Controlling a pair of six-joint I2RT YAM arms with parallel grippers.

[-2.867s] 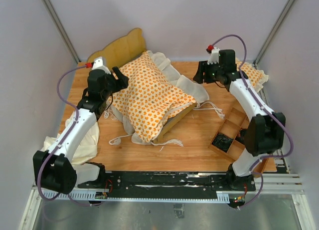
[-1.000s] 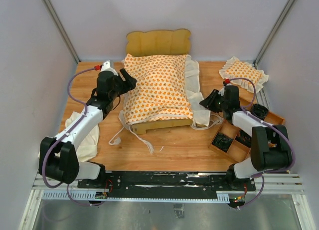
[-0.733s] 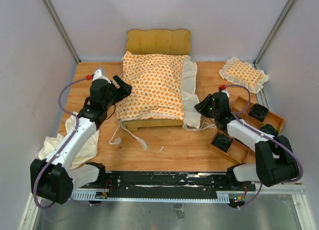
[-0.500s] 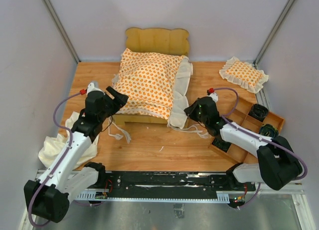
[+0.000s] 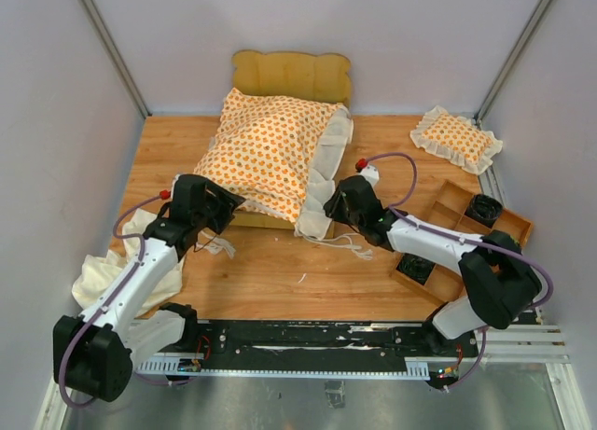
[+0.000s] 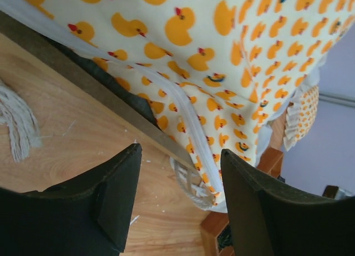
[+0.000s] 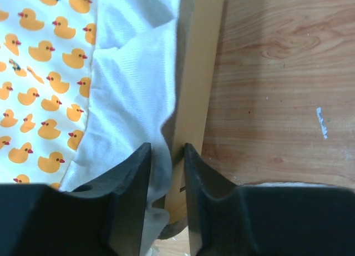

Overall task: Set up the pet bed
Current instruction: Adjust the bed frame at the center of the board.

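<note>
At the bed frame (image 7: 199,73) — left gripper (image 6: 180,153) spread wide, empty; right gripper (image 7: 167,147) partly open at its rail.

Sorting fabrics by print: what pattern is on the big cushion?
The cushion shows orange ducks on cream; clearest in left wrist view.

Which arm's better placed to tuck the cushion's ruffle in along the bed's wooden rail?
Right. The right gripper is right at the cream ruffle and wooden rail. The left gripper is open at the bed's other corner, away from that ruffle.
</note>
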